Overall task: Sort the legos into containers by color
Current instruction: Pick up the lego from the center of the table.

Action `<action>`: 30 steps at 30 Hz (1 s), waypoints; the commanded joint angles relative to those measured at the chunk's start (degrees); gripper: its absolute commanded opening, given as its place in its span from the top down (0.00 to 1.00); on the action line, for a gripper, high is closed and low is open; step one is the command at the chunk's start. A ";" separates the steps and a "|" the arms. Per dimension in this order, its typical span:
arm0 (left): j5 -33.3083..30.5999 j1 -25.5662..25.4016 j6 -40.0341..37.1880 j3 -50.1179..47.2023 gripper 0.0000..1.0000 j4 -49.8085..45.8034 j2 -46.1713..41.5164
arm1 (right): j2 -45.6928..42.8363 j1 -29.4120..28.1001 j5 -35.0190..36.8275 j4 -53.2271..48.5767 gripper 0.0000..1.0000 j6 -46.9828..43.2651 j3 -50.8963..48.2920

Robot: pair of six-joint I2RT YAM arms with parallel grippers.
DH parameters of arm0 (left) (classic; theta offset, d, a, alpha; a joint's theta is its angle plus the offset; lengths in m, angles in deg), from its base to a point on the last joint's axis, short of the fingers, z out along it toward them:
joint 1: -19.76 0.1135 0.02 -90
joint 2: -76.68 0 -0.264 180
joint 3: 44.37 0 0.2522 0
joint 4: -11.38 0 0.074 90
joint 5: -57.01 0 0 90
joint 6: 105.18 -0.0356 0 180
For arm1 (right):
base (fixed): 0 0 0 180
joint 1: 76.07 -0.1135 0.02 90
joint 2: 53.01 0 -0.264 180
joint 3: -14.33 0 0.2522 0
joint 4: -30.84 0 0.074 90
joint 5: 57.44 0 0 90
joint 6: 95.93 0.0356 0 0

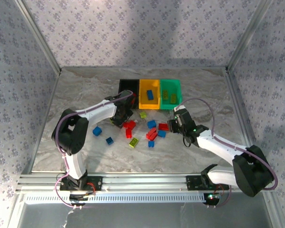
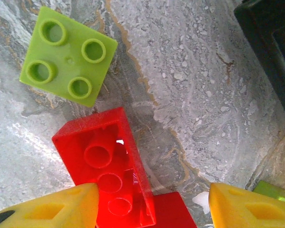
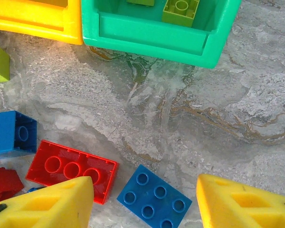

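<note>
Legos (image 1: 152, 134) clutter mid-frame; left gripper (image 2: 152, 205) hangs released over the lower-centre red brick (image 2: 104, 166) (right gripper (image 3: 145, 184) likewise spread, above a blue brick (image 3: 154, 199)), so centring first seems smart.

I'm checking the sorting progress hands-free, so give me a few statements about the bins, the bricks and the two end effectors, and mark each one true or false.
1. The green bin holds yellow-green bricks. True.
2. The orange-yellow bin holds a red brick. False: the brick in it is a blue brick.
3. The right end effector is shut on a blue brick. False: it is open, and the six-stud blue brick lies ungripped beneath it.
4. An upside-down red brick lies by the open left end effector. True.
</note>
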 commanded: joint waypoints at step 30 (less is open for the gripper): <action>3.41 1.36 17.39 -2.53 0.40 -6.79 1.74 | -1.28 -1.57 2.39 0.64 0.39 -0.96 -0.87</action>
